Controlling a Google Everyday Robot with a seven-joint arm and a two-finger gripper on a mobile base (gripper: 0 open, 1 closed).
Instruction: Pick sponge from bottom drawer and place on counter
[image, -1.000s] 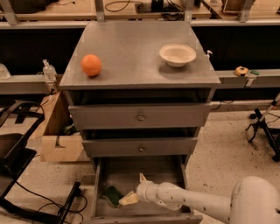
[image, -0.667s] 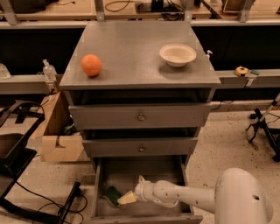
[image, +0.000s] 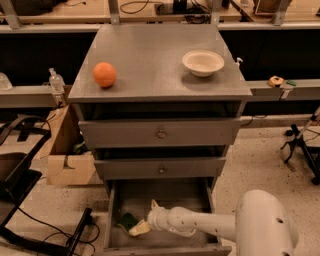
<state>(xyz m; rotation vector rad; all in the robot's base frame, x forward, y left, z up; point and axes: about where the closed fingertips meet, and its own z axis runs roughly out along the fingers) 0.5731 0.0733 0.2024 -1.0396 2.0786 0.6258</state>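
The bottom drawer (image: 162, 246) is pulled open under two partly open drawers. The sponge (image: 127, 220), dark green with a yellow edge, lies at the drawer's left front. My gripper (image: 145, 217) reaches into the drawer from the right, just right of the sponge. It is open: one pale fingertip (image: 152, 204) points up and the other (image: 139, 229) lies against the sponge's right edge. The counter (image: 150, 55) is the cabinet's grey top, well above the gripper.
An orange (image: 104, 74) sits at the counter's left and a white bowl (image: 203, 62) at its right. My white arm (image: 260, 227) fills the lower right. A cardboard box (image: 67, 160) and cables lie on the floor to the left of the cabinet.
My gripper has moved slightly left inside the drawer, closer to the sponge. The sponge, orange and bowl have not moved.
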